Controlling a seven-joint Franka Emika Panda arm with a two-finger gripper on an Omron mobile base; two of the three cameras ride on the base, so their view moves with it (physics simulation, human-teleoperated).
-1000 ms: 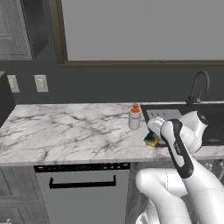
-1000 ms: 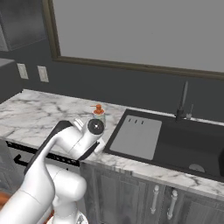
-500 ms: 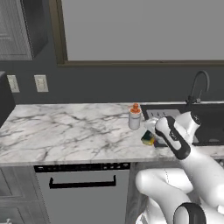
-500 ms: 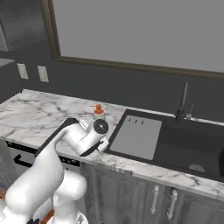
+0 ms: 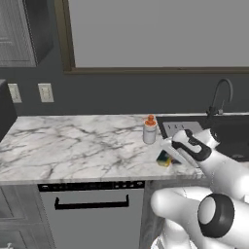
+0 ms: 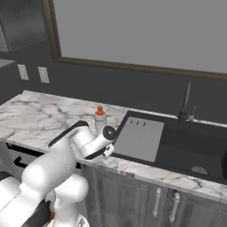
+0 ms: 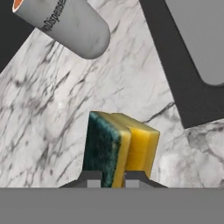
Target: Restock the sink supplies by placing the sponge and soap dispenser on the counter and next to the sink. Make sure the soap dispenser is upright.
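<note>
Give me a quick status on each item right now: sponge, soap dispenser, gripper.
sponge: on edge, pinched between the fingertips, low over the counter
soap dispenser: upright on the counter, beside the sink
gripper: shut on the sponge

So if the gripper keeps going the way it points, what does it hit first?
Most likely the counter: the gripper, shut on the sponge, points down at bare marble, though the gap is unclear.
</note>
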